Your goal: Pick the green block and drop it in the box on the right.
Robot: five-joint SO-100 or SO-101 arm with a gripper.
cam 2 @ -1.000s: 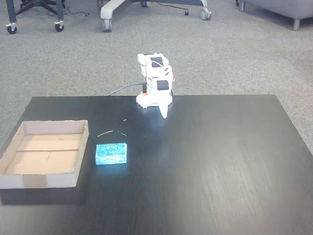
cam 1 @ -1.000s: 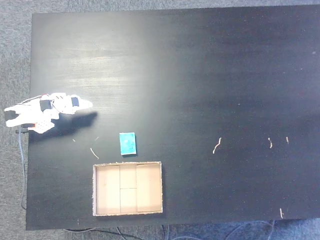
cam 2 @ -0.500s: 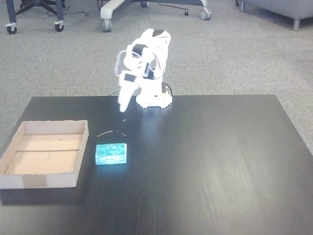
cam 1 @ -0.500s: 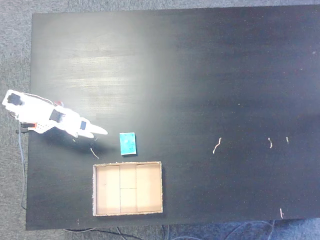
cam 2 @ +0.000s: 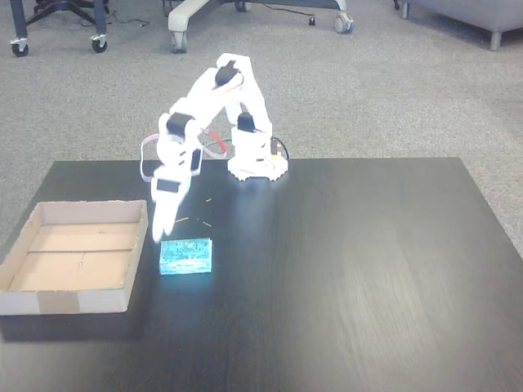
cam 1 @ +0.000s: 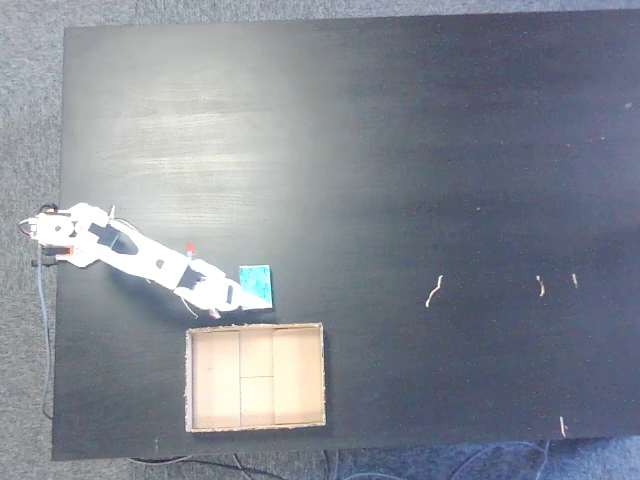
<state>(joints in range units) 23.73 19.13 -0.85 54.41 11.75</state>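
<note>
Down on the black rectangular wooden table (cam 1: 400,150), the small flat teal-green block with a speckled top (cam 1: 257,285) lies flat near the table's lower-left part in a fixed view from above, just off the upper rim of the shallow tan cardboard box (cam 1: 256,332) but not touching it. That box sits close to the table's lower edge in that view, with flap seams showing on its floor. In a fixed view from the front, the same box (cam 2: 49,300) rests at the table's left edge, toward the far end, and the block (cam 2: 185,256) lies just beside the box's right wall. The white arm's base (cam 2: 257,167) stands at the middle of the table's far edge, and the arm reaches out and down toward the block. Its gripper (cam 2: 158,234) points downward, tips at the block's left end between block and box; from above the gripper (cam 1: 236,296) appears right against the block's left side. Motion blur hides the jaws, so I cannot tell how wide they are parted, and the block is not lifted. A few pale scraps (cam 1: 433,291) lie scattered toward the table's right side in the view from above.
</note>
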